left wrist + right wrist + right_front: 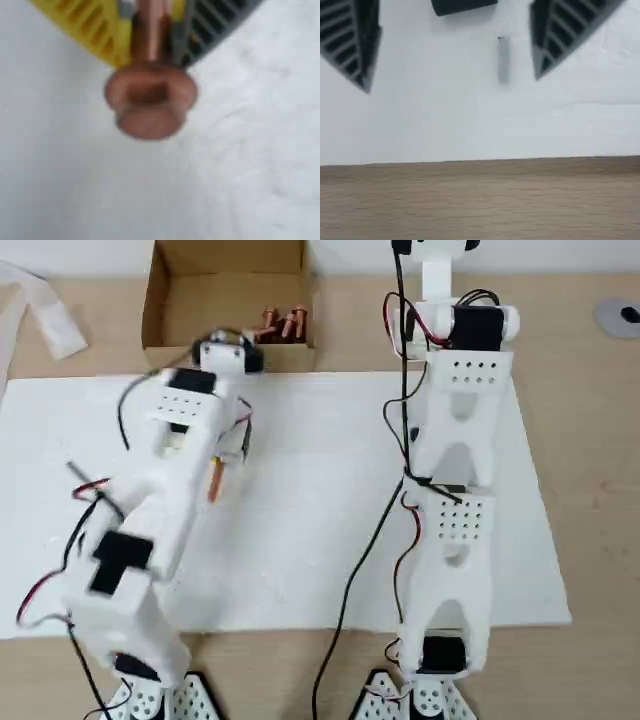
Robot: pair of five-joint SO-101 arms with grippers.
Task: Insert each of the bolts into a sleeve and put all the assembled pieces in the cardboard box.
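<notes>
Over the white sheet [320,540] on the wooden table [585,440], a copper piece [150,100] is pinched by the left gripper [152,60] — the right gripper [454,80] is spread; other pieces [285,322] lie in the cardboard box [155,315].

No word, number, label or sign is legible anywhere in these views. The cardboard box [153,302] shows plain brown walls, and the white sheet [300,540] on the table is unmarked.
</notes>
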